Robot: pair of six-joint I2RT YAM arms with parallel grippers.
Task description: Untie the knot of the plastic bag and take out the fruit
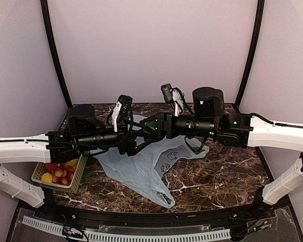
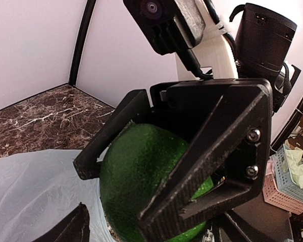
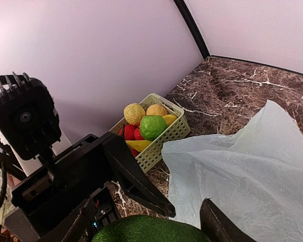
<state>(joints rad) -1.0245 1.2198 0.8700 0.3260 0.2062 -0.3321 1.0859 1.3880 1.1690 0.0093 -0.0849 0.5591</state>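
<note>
plastic bag (image 1: 136,169): thin, translucent pale blue-green with a faint dark print. It is crinkled and lies spread flat on the marble table (image 1: 227,171).
loop handle (image 1: 165,199): an open loop lying flat at the bag's near tip.
green fruit (image 2: 141,161): round and bright green with pebbled skin. It is out of the bag, clamped above it between the right gripper's (image 2: 118,194) fingers.
second green fruit (image 3: 152,126): lighter green, lying on top in the basket (image 3: 177,132).
small red fruits (image 1: 60,172): heaped in the same basket.
</note>
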